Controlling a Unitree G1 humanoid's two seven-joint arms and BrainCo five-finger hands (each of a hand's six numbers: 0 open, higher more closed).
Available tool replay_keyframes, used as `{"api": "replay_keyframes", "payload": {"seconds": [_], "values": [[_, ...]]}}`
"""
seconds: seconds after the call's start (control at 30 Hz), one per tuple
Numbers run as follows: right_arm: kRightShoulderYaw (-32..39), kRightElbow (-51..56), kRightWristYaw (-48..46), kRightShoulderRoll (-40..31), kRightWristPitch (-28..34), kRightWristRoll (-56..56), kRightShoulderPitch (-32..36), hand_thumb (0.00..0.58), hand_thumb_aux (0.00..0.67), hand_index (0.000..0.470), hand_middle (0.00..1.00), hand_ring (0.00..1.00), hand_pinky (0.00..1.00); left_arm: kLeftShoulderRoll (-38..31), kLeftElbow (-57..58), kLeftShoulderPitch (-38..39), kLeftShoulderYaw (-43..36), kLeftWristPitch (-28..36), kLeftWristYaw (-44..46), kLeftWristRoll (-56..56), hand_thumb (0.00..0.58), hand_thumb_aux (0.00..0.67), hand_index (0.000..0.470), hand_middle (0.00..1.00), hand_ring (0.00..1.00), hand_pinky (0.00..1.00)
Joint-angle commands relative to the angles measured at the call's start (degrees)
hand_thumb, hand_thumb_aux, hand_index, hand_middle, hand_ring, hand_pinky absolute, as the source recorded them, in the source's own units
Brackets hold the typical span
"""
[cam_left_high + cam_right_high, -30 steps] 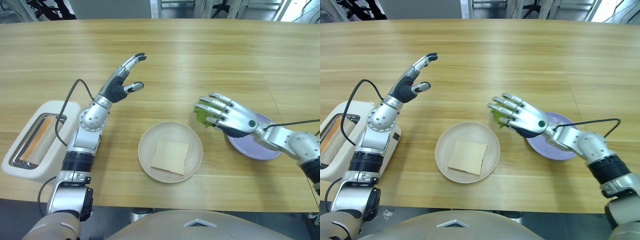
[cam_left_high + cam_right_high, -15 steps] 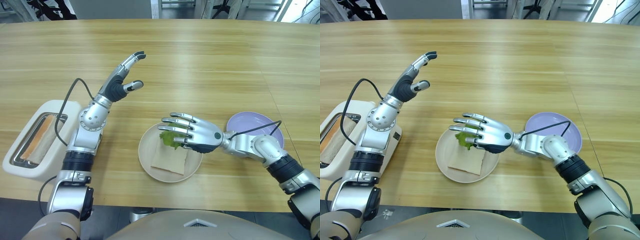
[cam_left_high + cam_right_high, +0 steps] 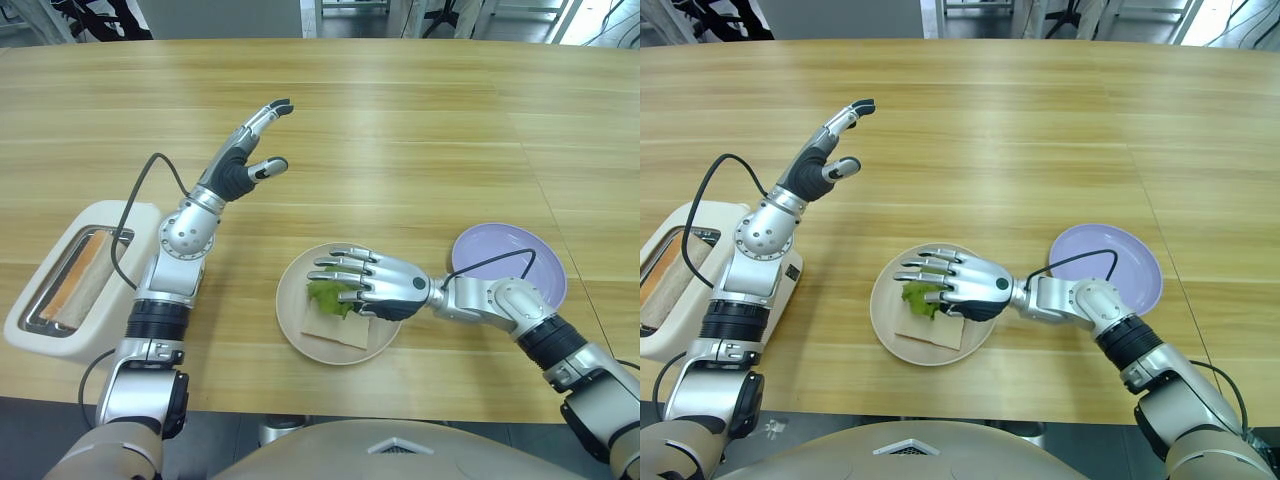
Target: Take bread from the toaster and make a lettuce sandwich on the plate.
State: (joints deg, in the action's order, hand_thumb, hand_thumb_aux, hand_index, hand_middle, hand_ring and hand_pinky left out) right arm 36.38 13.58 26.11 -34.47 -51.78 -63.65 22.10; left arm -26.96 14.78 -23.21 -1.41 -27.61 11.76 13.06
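A beige plate lies at the table's front middle with a slice of bread on it. My right hand hovers low over the plate, holding a green lettuce leaf that rests on the bread. A white toaster stands at the front left with one slice of bread in its slot. Raised above the table behind the toaster, my left hand is open and holds nothing.
An empty purple plate sits to the right of the beige plate. A black cable loops from my left wrist back to my left arm beside the toaster. Bare wood stretches across the table's far half.
My right hand carried the lettuce from above the purple plate leftward and down onto the bread on the beige plate. The left hand stayed almost still.
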Motion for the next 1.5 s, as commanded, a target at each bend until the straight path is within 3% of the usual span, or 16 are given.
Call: {"api": "replay_keyframes", "payload": {"seconds": [0.03,0.3,0.33,0.37,0.4,0.43,0.47,0.5,0.83,0.97,1.1,1.2,1.33,1.5], "values": [[1.51,1.99,-2.87,0.53,-0.64,0.2,-0.17,0.58,0.67,0.46,0.0,0.0,0.0,-0.06,0.52,-0.09,-0.29,0.34,0.46,-0.03,0.0,0.0,0.0,0.0,0.0,0.0],[1.8,2.49,-5.67,0.51,-1.03,1.43,-0.6,0.58,0.67,0.46,0.0,0.0,0.0,-0.25,0.73,-0.16,-0.33,0.34,0.81,-0.13,0.0,0.0,0.0,0.0,0.0,0.0],[1.58,2.04,-6.07,0.4,-1.13,1.81,-0.64,0.573,0.599,0.411,0.0,0.0,0.0,-0.31,0.74,-0.14,-0.3,0.33,0.85,-0.14,0.0,0.0,0.0,0.0,0.0,0.0],[1.34,1.63,-6.39,0.33,-1.22,2.15,-0.65,0.573,0.599,0.411,0.0,0.0,0.0,-0.36,0.75,-0.11,-0.28,0.33,0.88,-0.12,0.0,0.0,0.0,0.0,0.0,0.0],[1.09,1.15,-6.58,0.24,-1.32,2.4,-0.65,0.521,0.457,0.314,0.0,0.0,0.0,-0.41,0.74,-0.09,-0.28,0.35,0.93,-0.09,0.0,0.0,0.0,0.0,0.0,0.0],[0.75,0.48,-6.76,0.12,-1.47,2.82,-0.68,0.521,0.457,0.314,0.0,0.0,0.0,-0.44,0.57,-0.06,-0.32,0.4,1.0,-0.04,0.0,0.0,0.0,0.0,0.0,0.0],[0.46,-0.22,-6.78,-0.04,-1.58,3.01,-0.71,0.062,0.037,0.025,0.0,0.0,0.0,-0.43,0.25,0.0,-0.38,0.49,1.1,-0.02,0.0,0.0,0.0,0.0,0.0,0.0],[0.19,-0.81,-6.93,-0.19,-1.63,3.22,-0.74,0.0,0.0,0.0,0.0,0.0,0.0,-0.41,-0.17,0.05,-0.44,0.57,1.24,-0.04,0.0,0.0,0.0,0.0,0.0,0.0],[-3.99,-7.71,-12.26,-2.09,-2.61,8.83,-1.62,0.0,0.0,0.0,0.0,0.0,0.0,-1.44,-7.12,0.75,0.67,2.97,2.05,0.07,0.0,0.0,0.0,0.0,0.0,0.0],[-5.97,-8.77,-13.35,-2.91,-2.77,9.42,-2.01,0.0,0.0,0.0,0.0,0.0,0.0,-2.9,-15.59,1.96,1.9,6.37,2.15,1.28,0.0,0.0,0.0,0.0,0.0,0.0],[-8.83,-9.59,-13.14,-3.77,-2.13,10.14,-3.29,0.0,0.0,0.0,0.0,0.0,0.0,-7.89,-26.46,3.3,6.55,11.73,2.68,5.73,0.0,0.0,0.0,0.0,0.0,0.0],[-11.19,-9.19,-12.21,-4.26,-1.25,10.12,-4.43,0.0,0.0,0.0,0.0,0.0,0.0,-15.47,-32.82,6.53,13.44,16.4,5.82,9.56,0.0,0.0,0.0,0.0,0.0,0.0],[-13.04,-8.91,-11.68,-4.57,-0.52,9.62,-6.09,0.0,0.0,0.0,0.0,0.0,0.0,-25.89,-32.92,14.31,22.54,18.68,9.34,15.7,0.0,0.0,0.0,0.0,0.0,0.0],[-14.13,-9.2,-11.42,-4.42,0.08,9.29,-7.37,0.0,0.0,0.0,0.0,0.0,0.0,-33.04,-32.16,34.61,37.67,17.71,20.53,19.01,0.0,0.0,0.0,0.0,0.0,0.0]]}}
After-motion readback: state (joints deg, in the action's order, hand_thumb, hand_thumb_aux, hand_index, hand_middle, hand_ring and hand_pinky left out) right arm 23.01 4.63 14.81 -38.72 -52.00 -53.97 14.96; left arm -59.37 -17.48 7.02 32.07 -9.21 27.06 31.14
